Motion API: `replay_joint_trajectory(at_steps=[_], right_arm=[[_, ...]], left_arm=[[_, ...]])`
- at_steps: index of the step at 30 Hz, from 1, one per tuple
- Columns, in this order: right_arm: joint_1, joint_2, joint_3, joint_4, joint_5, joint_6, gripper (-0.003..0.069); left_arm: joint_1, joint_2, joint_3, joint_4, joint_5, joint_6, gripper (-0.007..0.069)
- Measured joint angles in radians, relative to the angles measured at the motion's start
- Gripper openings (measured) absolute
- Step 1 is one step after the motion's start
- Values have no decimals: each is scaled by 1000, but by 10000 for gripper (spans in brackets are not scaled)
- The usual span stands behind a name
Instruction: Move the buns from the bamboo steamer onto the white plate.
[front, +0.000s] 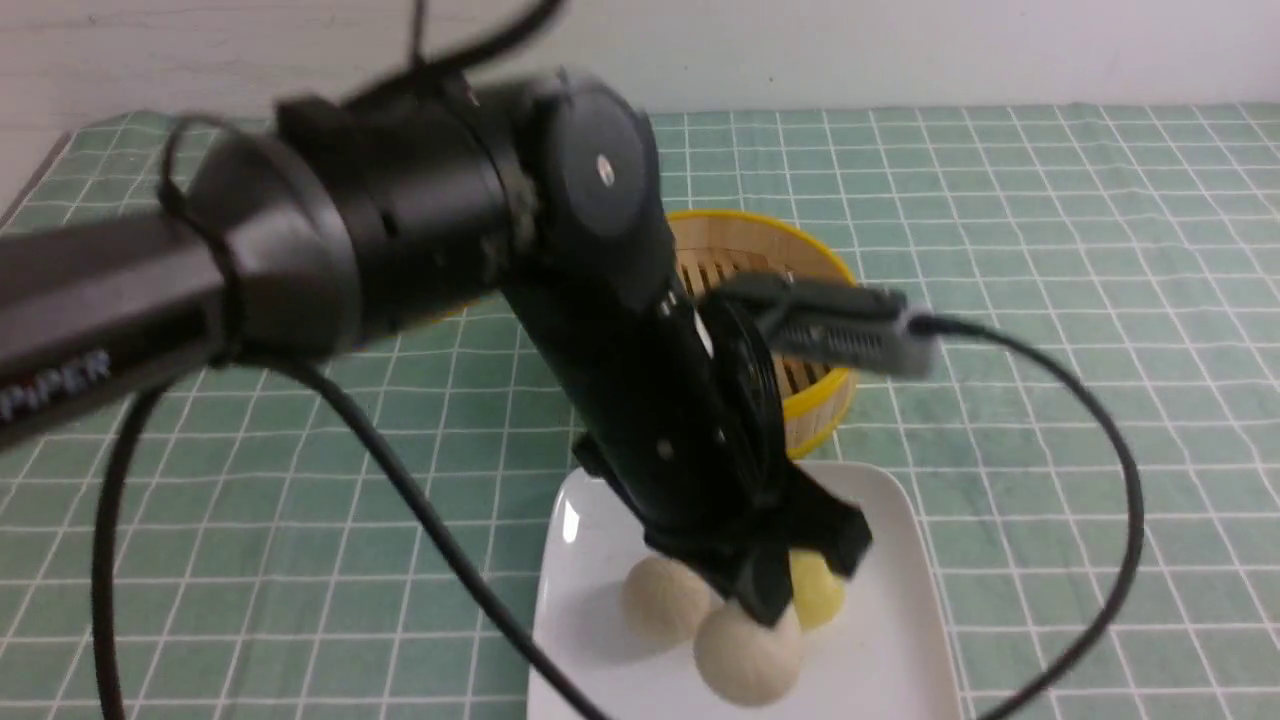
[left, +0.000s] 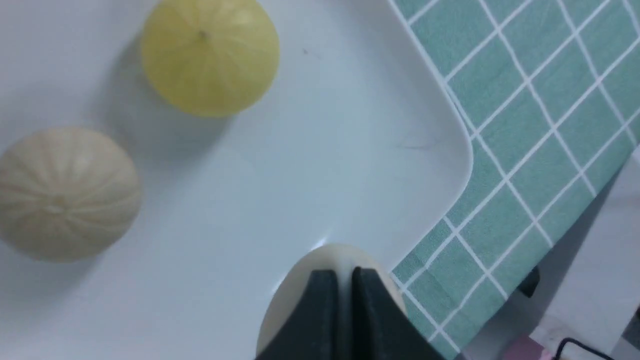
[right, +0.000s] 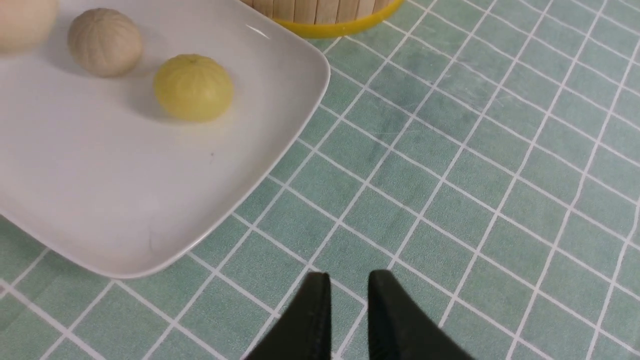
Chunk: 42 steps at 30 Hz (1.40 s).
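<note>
Black left arm (front: 600, 330) reaching over glossy white square plate (front: 880, 660), two small round buns (front: 664, 598) lying on it, a third held above it, yellow-rimmed bamboo steamer (front: 828, 395) behind.

The blurred left arm (front: 400, 230) hides most of the bamboo steamer (front: 822, 405), at twelve o'clock of the white plate (front: 890, 640), and half the yellow bun (front: 822, 595). The plate's six o'clock edge is cut off; the left gripper (left: 345, 274) half hides a cream bun (left: 332, 257).

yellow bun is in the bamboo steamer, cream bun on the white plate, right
No: the small round yellow pleated bun lies on the glossy white square plate too, beside the pale cream pleated bun; the right wrist view shows it.
</note>
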<state>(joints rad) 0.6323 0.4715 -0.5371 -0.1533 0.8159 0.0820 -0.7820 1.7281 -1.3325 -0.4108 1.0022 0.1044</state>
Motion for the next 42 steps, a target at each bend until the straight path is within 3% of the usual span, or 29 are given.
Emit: replay_joint_trajectory(at_steps=[5,13,16,24,29,35,39,42], right_arm=[[0,0,0,8,0,0,143],[0,0,0,10,0,0,152],[0,0,0,10,0,0,155],[0,0,0,10,0,0,165],[0,0,0,18,0,3,167],[0,-22,-10,56,36,24,163],[0,-84,-74,103,145,25,85],[0,-166,-105,116,224,27,-6]], left_arm=[[-54,31,94,-1,-148,2,31],[-61,125,102,-6,-212,2,65],[-61,139,102,-6,-232,-6,106],[-61,122,67,95,-275,-59,356],[-61,96,2,236,-262,-134,402],[-61,73,-66,360,-229,-253,374],[-61,68,-80,416,-219,-315,274],[-61,68,-80,426,-214,-322,150]])
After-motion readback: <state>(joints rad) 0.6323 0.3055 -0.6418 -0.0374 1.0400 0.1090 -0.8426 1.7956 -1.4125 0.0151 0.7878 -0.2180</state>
